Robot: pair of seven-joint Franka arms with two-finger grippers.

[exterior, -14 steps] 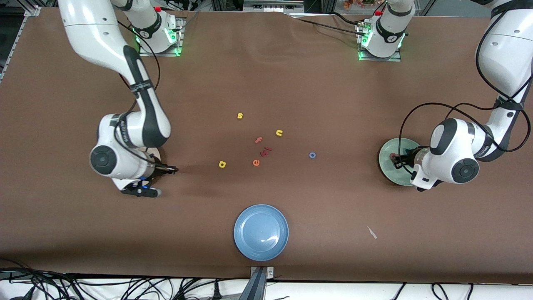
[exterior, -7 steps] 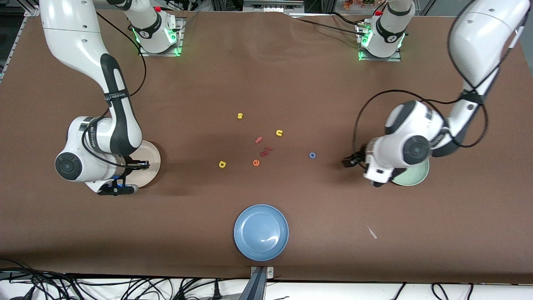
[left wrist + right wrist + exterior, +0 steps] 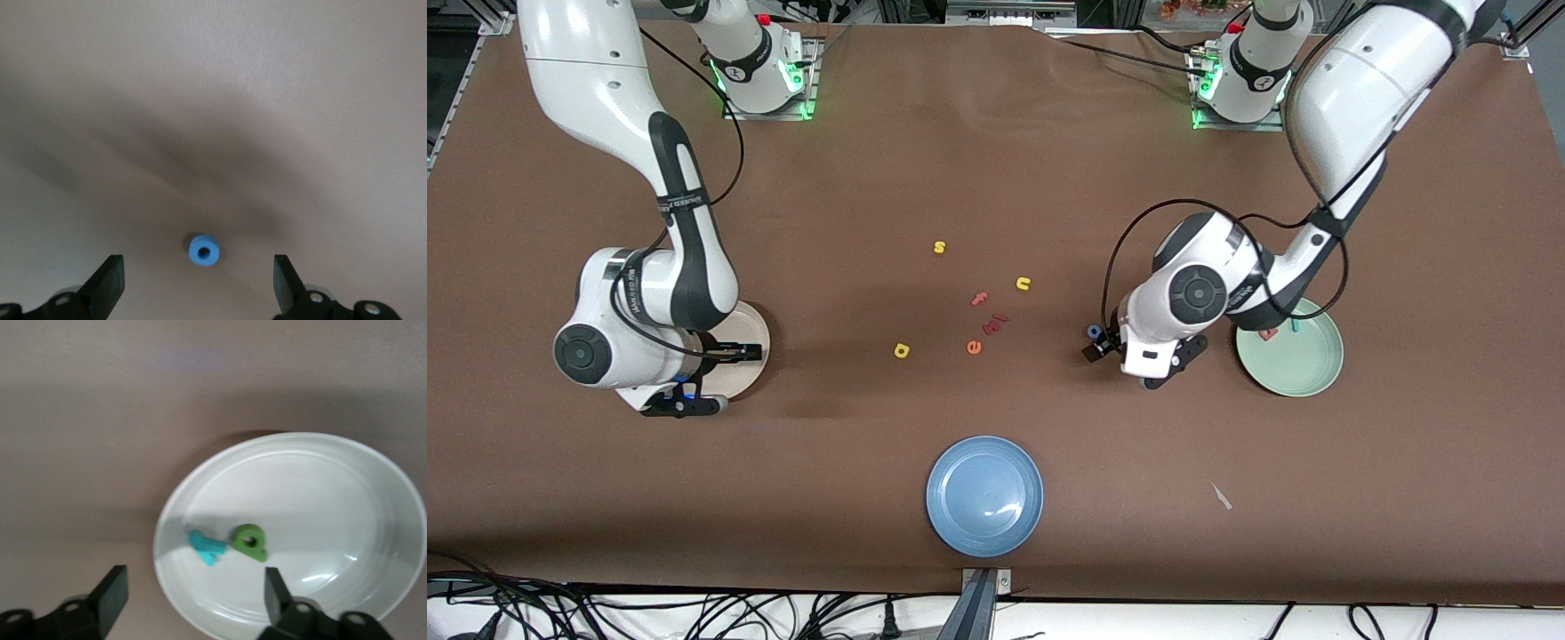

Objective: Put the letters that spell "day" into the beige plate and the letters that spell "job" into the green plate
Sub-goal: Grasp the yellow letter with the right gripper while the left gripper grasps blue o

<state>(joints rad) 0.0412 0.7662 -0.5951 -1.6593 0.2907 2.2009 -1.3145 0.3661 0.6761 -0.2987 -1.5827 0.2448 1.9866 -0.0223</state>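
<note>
Left claw (image 3: 199,287) hung released over the blue "o" (image 3: 203,251) on the bench (image 3: 996,160), near the green plate (image 3: 1307,369) holding "b" and "j". Right claw (image 3: 190,600) stood released over the beige plate (image 3: 320,480) holding "d" (image 3: 249,542) and "y" (image 3: 205,547). Step in hand: grasping "o". Next: descend, clench. Yellow "a" (image 3: 902,350) remained unplaced.

The only readable characters are the foam letters themselves, lying on the brown table. A small yellow foam "s" (image 3: 939,247) lies farthest from the front camera. Nearer are a yellow foam "u" (image 3: 1023,284), a pink foam "f" (image 3: 979,299), an orange foam "e" (image 3: 974,348) and a yellow foam "a" (image 3: 902,350) (turned on its side). A blue foam ring "o" (image 3: 203,251) lies toward the left arm's end. A green foam "d" (image 3: 249,542) lies in the round cream-beige plate (image 3: 347,487). The print on the right arm's black band (image 3: 679,203) is too small to read.
</note>
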